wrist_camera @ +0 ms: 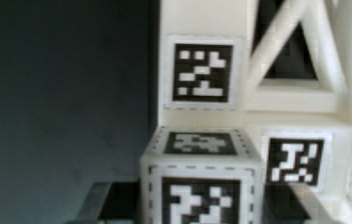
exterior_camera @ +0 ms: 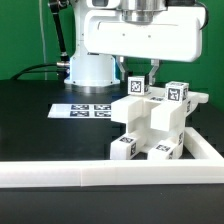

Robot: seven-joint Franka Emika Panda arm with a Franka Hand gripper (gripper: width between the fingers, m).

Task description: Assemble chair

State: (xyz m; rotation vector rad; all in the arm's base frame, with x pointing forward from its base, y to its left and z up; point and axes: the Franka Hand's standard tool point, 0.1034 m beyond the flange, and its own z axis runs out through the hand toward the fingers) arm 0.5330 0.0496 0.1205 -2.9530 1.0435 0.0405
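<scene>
The white chair (exterior_camera: 152,125) stands partly built at the exterior view's right, a cluster of chunky tagged pieces against the white rail. My gripper (exterior_camera: 138,80) hangs straight above it and is shut on a small tagged cube (exterior_camera: 137,87) at the top of the cluster. In the wrist view the cube (wrist_camera: 201,150) fills the gap between my dark fingertips (wrist_camera: 109,203), with my gripper (wrist_camera: 205,204) closed around its sides. Beyond it a tagged post (wrist_camera: 203,72) and a slatted chair part (wrist_camera: 306,50) lie flat.
The marker board (exterior_camera: 85,108) lies flat on the black table to the exterior view's left of the chair. A long white rail (exterior_camera: 100,176) runs along the front and turns up the exterior view's right side (exterior_camera: 208,148). The robot base (exterior_camera: 90,68) stands behind.
</scene>
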